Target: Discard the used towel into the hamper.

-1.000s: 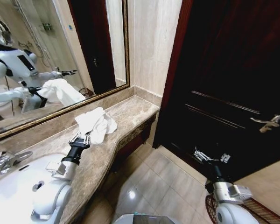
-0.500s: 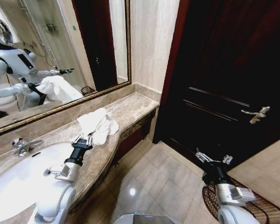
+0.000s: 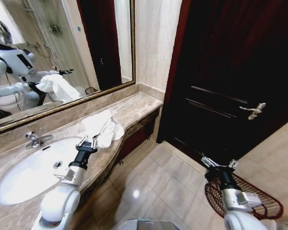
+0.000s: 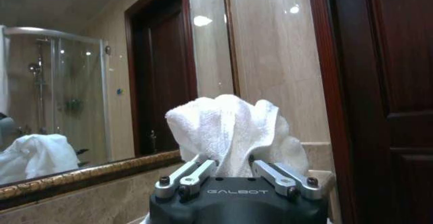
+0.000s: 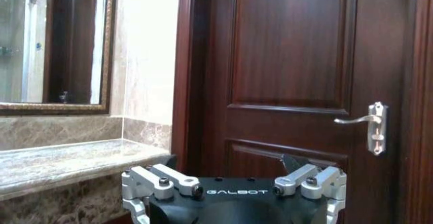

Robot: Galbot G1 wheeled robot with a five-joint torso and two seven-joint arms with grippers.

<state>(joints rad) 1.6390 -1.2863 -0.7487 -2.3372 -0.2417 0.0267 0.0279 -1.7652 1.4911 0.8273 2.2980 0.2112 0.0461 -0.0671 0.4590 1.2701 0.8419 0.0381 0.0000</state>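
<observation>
The white used towel [image 3: 104,127] is held bunched in my left gripper above the marble counter [image 3: 134,108], past the sink. My left gripper [image 3: 88,143] is at its near edge. In the left wrist view the towel [image 4: 230,127] rises right in front of the left gripper [image 4: 232,167], and a fold passes between the narrowed fingers. The hamper [image 3: 266,203], a dark red-brown wire basket, stands on the floor at lower right, partly hidden behind my right arm. My right gripper [image 3: 218,164] hangs open above the floor near it, and in the right wrist view the right gripper [image 5: 233,176] faces the door.
A white sink [image 3: 24,177] with a chrome faucet [image 3: 36,140] sits left of the towel. A framed mirror [image 3: 62,57] backs the counter. A dark wooden door [image 3: 230,72] with a lever handle [image 3: 252,111] stands ahead on the right. Tiled floor [image 3: 158,182] lies between the counter and the hamper.
The whole head view has shifted as the camera drew back. More of the sink and most of the hamper show now. The left gripper stays at the towel's edge.
</observation>
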